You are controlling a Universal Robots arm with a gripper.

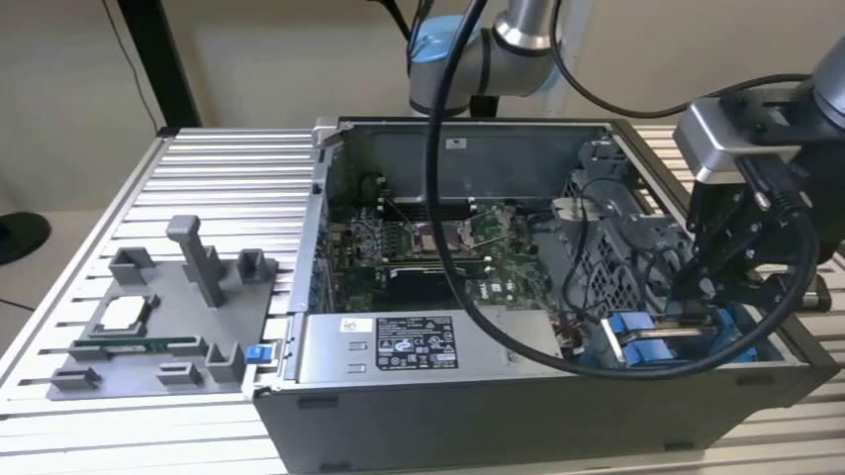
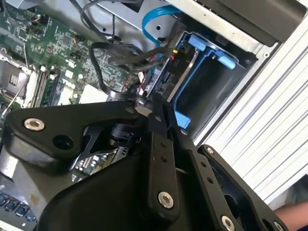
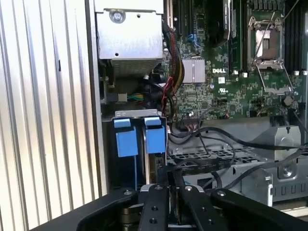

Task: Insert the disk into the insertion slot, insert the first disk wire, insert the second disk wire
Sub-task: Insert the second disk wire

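Observation:
The disk [image 2: 162, 81] stands on edge inside the insertion slot [image 2: 182, 119], its connector edge facing the motherboard. The slot's blue tabs [image 3: 126, 139] stick up at the case's near corner on the exterior view's right [image 1: 634, 336]. My gripper [image 2: 155, 108] reaches down into the case right at the disk's connector edge. Its black fingers [image 3: 161, 185] are drawn close together on the end of a dark disk wire, whose plug is mostly hidden by them. A black wire bundle [image 2: 120, 53] and a blue wire [image 2: 153, 19] loop just beyond the disk. In the exterior view my gripper [image 1: 694, 309] hangs over the slot.
The silver power supply box [image 1: 396, 346] lies along the case's front edge. The motherboard [image 1: 436, 247] fills the case floor, with a grey metal drive cage [image 3: 231, 159] beside the slot. A grey fixture tray [image 1: 158, 327] with posts sits on the ribbed table at the exterior view's left.

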